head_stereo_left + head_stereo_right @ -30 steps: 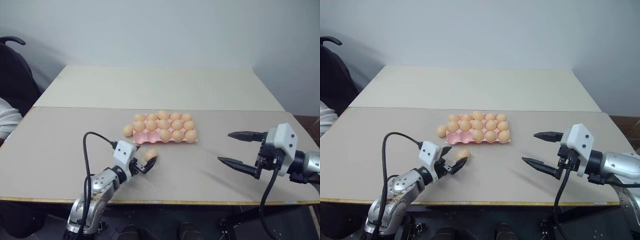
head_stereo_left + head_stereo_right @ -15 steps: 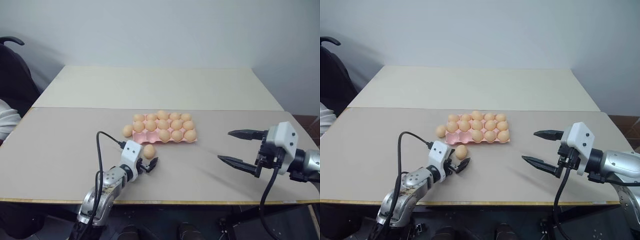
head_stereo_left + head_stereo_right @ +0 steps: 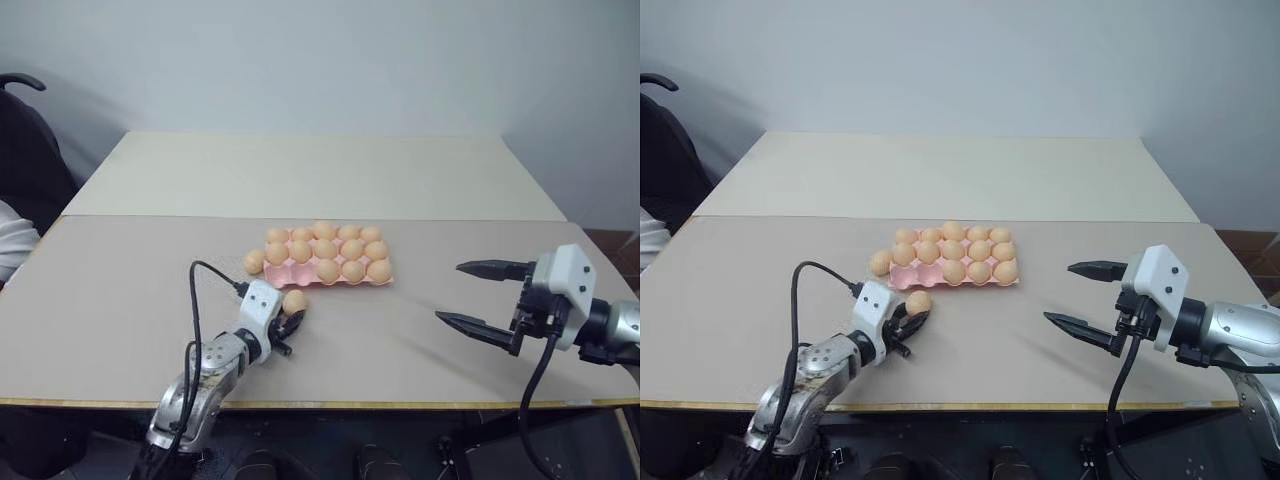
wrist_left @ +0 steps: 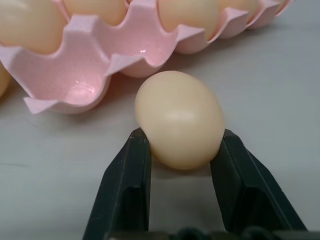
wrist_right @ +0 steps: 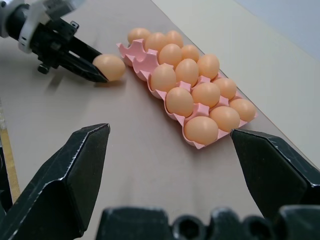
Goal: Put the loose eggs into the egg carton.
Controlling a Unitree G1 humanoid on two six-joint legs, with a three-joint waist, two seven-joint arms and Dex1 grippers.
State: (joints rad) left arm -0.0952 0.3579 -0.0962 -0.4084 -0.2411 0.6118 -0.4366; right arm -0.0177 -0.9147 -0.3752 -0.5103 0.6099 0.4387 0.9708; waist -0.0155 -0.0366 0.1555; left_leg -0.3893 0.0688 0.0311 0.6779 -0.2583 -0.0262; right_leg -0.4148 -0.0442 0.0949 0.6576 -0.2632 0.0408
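The pink egg carton (image 3: 276,281) lies mid-table with several eggs in its cups; its two near-left cups (image 4: 75,86) are empty. My left gripper (image 3: 291,314) is shut on a loose egg (image 3: 295,301) just in front of those empty cups, at about table level. In the left wrist view its black fingers (image 4: 131,186) clamp both sides of the egg (image 4: 179,117). Another loose egg (image 3: 255,261) rests against the carton's left side. My right gripper (image 3: 450,292) hangs open and empty over the table, well to the right of the carton.
A second cream table (image 3: 320,175) adjoins at the back. A black chair (image 3: 25,140) and a person's white sleeve (image 3: 12,240) are at the far left. The table's front edge (image 3: 400,404) runs close under both arms.
The left gripper's fingers have closed onto the loose egg that lay between them. The right arm has not moved.
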